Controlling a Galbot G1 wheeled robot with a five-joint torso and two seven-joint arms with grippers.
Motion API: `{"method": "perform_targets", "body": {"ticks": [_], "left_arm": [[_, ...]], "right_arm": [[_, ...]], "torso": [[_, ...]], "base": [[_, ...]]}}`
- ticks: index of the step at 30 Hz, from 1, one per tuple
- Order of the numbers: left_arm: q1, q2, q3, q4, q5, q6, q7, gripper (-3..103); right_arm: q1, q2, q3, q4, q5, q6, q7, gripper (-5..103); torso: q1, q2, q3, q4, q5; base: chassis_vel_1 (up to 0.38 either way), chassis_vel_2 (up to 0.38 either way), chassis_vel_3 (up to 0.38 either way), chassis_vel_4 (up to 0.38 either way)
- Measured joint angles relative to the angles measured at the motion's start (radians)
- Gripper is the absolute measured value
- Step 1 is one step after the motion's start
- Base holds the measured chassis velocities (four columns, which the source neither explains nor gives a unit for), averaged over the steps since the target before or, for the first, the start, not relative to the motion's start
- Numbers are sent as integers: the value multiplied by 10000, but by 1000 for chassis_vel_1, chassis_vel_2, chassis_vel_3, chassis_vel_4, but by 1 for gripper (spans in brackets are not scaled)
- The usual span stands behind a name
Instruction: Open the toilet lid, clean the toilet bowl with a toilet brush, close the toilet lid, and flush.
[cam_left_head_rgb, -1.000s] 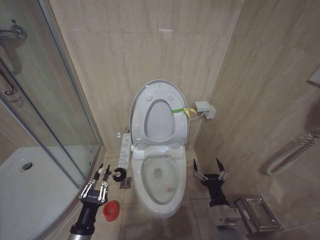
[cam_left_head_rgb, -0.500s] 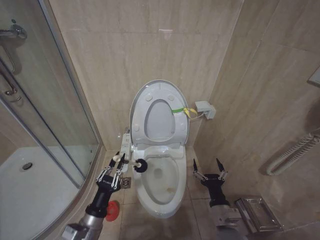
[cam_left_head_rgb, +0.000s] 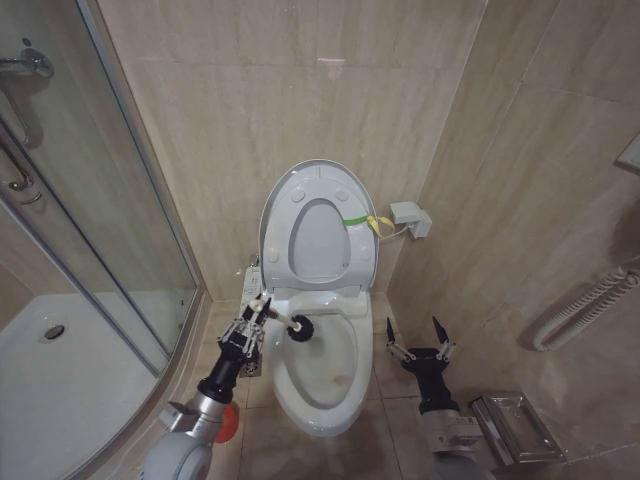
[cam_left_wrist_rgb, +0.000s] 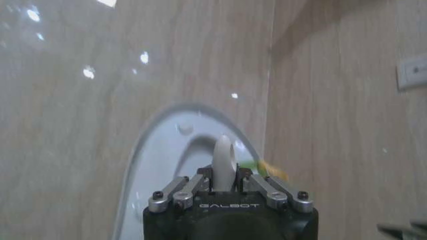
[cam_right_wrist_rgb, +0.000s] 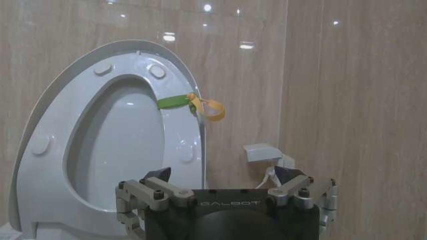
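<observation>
Since a second ago, the left hand (cam_left_head_rgb: 262, 313), clamped on the slim white-handled toilet brush (cam_left_head_rgb: 288, 322), has been carried from beside the small red cup (cam_left_head_rgb: 228, 424) to the white ceramic toilet bowl (cam_left_head_rgb: 322, 372); scrubbing is judged imminent. The bristle head projects rightward over the rim. The right hand (cam_left_head_rgb: 418, 337) is held open beside the bowl.

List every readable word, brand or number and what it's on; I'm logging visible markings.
"GALBOT": on the body of the left gripper, which is shut on the toilet brush.
"GALBOT": on the body of the open right gripper.
Markings on the control panel beside the toilet bowl: too small to read.
</observation>
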Motion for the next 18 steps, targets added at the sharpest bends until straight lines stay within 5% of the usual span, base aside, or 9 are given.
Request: {"method": "perform_targets", "body": {"ticks": [18], "left_arm": [[-3254, -199, 2592, 4332, -395, -687, 488, 22]], "right_arm": [[0, 0, -1, 0, 0, 0, -2, 100]], "torso": [[0, 0, 0, 0, 2]], "base": [[0, 0, 0, 0]]}}
